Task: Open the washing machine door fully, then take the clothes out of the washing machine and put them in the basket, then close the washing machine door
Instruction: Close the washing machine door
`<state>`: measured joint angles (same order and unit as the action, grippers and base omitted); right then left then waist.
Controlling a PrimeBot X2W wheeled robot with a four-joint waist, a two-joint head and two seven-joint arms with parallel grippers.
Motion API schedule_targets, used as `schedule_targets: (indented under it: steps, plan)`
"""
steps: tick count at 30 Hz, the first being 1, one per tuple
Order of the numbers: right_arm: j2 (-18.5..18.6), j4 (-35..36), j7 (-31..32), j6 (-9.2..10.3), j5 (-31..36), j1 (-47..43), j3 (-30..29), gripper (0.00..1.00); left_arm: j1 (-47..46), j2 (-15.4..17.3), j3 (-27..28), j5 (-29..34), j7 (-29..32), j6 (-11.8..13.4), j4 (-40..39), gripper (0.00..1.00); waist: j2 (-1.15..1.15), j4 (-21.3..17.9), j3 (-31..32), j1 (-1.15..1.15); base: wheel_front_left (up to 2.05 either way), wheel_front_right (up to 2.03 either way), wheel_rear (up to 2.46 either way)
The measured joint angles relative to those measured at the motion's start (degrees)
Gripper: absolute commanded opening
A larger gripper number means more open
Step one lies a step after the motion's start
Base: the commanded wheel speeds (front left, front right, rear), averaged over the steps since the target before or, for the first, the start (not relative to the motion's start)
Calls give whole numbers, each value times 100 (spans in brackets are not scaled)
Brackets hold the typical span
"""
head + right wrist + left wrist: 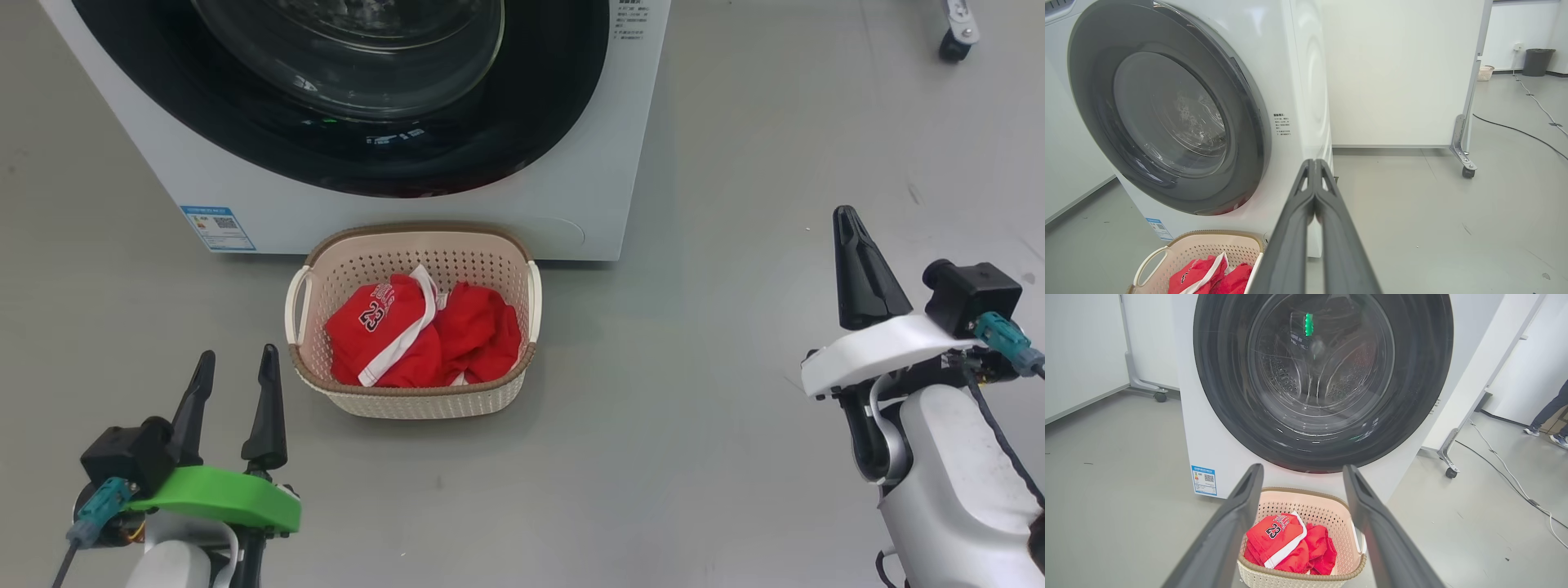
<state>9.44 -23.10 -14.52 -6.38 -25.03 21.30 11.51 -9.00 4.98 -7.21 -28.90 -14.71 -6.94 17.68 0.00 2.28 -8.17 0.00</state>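
The white washing machine [571,196] [1208,428] [1298,73] stands ahead with its round black washing machine door [392,139] [1323,379] [1167,122] lying flush against the front. On the floor before it sits the cream basket [408,400] [1302,575] [1184,245], and the red clothes [424,335] [1290,547] [1216,277] lie inside, one showing a black 23. My left gripper [237,359] [1300,473] is open, low at the left, short of the basket. My right gripper [849,220] [1314,163] is shut and empty, out to the basket's right.
A wheeled partition [1466,122] stands right of the washer, its caster [1450,472] on the floor, with cables [1515,482] trailing past it. A person's legs [1549,416] show far right. A dark bin [1537,61] and another small basket [1485,72] stand far off. Grey floor surrounds the basket.
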Motion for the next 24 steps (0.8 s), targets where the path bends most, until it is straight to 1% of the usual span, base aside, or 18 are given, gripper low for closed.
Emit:
schedule_targets:
  steps: [7,12,13,14,15,24]
  plan:
    - [-92,260,0,4,-1,-383,-163,0,122,9,70,27,0,0,-101,100,0,-180,148,0,0,0,0]
    - [-137,435,0,4,22,-553,-241,0,142,8,62,29,0,0,-142,100,0,-224,173,0,0,0,0]
    - [-199,510,0,4,54,-608,-270,0,147,7,70,41,0,0,-156,100,0,-235,177,0,0,0,0]
    - [-199,510,0,4,54,-608,-270,38,147,7,70,41,0,0,-156,100,0,-235,177,0,0,0,0]
    - [-216,543,0,5,69,-645,-277,100,153,5,81,57,0,0,-162,100,0,-240,180,0,0,0,0]
    - [-285,701,0,7,209,-903,-367,100,215,-4,163,187,0,0,-249,100,0,-267,185,0,0,0,0]
